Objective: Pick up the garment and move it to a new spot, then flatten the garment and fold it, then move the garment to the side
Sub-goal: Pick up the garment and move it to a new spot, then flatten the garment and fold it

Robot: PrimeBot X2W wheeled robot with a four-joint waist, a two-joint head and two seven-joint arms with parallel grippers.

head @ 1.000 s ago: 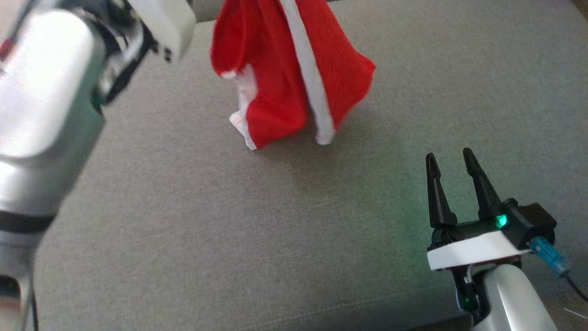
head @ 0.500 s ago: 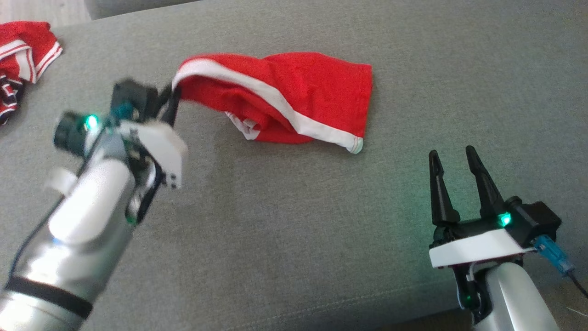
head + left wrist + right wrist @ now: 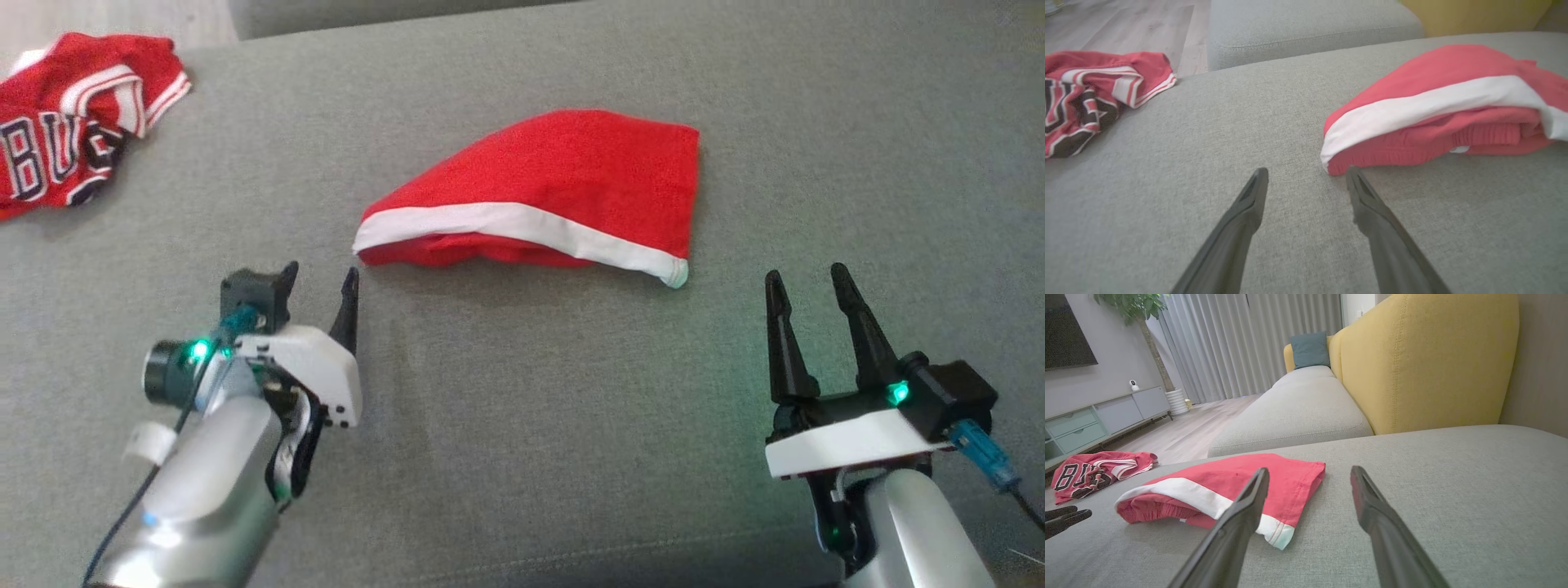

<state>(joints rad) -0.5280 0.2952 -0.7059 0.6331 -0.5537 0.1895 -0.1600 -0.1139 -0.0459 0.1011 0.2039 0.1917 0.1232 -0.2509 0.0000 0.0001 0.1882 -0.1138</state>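
A couple of seconds ago my left claw (image 3: pixel 321 271) was pinched on the white-banded edge of the garment (image 3: pixel 571 175), holding that end up off the grey sofa cushion (image 3: pixel 522 425). Now I have let go, and the garment lies slumped on the cushion in the upper middle of the head view. My left claw sits at the lower left, its two fingers spread wide with nothing between them. The tips are just short of the garment's near left corner. In my left wrist view that corner, a white band over red folds, lies right beyond one fingertip.

My right claw (image 3: pixel 804 273) is at the lower right, fingers wide apart and empty, below the garment's right end and apart from it. A red jersey (image 3: pixel 73 155) with lettering lies crumpled at the upper left.
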